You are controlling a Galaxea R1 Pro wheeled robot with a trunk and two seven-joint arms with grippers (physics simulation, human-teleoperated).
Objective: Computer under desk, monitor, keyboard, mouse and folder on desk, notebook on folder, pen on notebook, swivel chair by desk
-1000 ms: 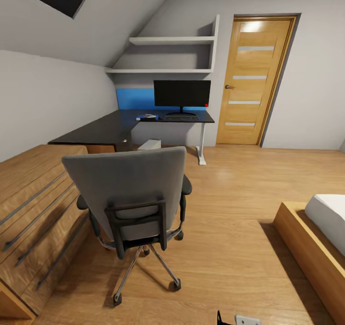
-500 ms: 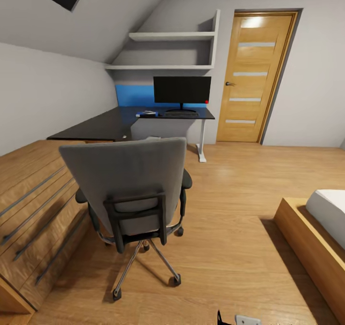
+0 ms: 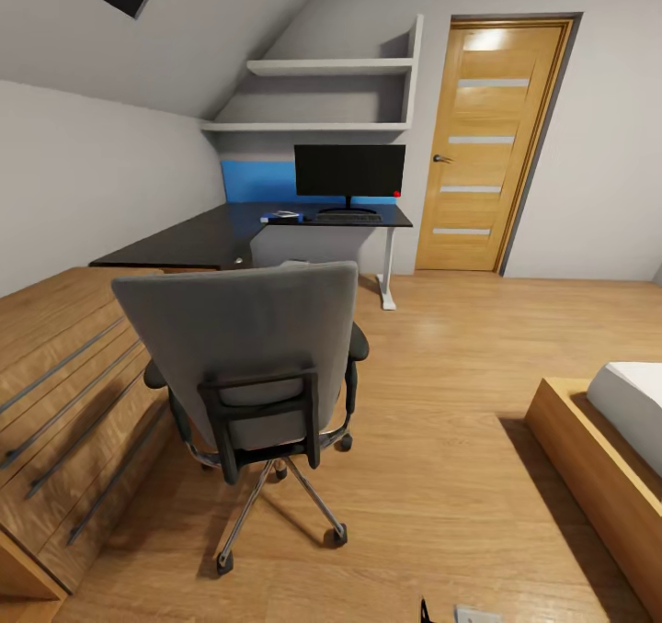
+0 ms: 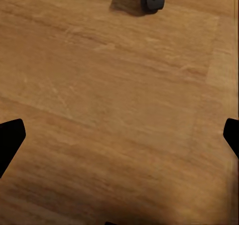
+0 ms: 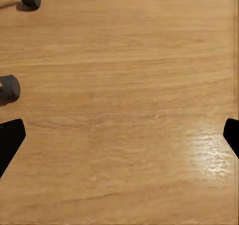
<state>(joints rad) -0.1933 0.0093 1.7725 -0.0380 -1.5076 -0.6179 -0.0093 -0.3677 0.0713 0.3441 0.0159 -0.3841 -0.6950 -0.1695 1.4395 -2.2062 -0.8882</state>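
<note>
From my head, the swivel chair (image 3: 253,366) stands well ahead of my grippers, back toward me; the desk (image 3: 211,237) with monitor (image 3: 349,173) lies beyond. My left gripper (image 4: 119,140) hangs spread over bare floor (image 4: 119,85), holding nothing, as does my right gripper (image 5: 119,140). Pushing off-centre could spin the chair. I see 0 containers.

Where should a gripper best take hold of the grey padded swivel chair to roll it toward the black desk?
Probably the top edge of the grey padded swivel chair, approached from behind: its backrest faces the camera, upright and unobstructed, with the black L-shaped desk beyond it.
</note>
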